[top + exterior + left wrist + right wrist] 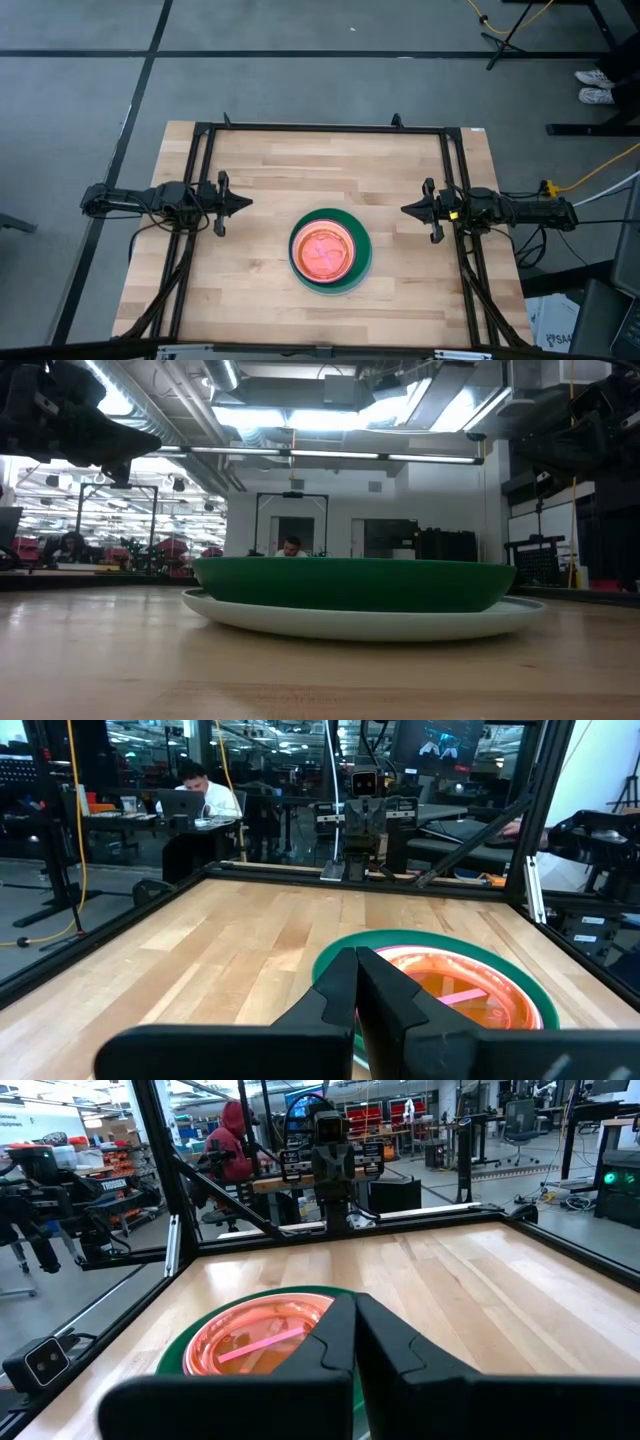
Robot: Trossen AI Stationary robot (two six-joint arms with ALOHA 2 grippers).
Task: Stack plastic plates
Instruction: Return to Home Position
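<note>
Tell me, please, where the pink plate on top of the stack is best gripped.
Probably grip the pink plate by its rim, from straight above, one finger inside and one outside. It lies flat, nested inside the green plate, so only its top edge is free. The left claw and right claw, both shut, sit about equally far off.

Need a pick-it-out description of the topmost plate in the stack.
On the wooden table, one stack sits between the left gripper and right gripper. Its top plate is the small translucent red-pink one, ringed by the dark green plate.
</note>
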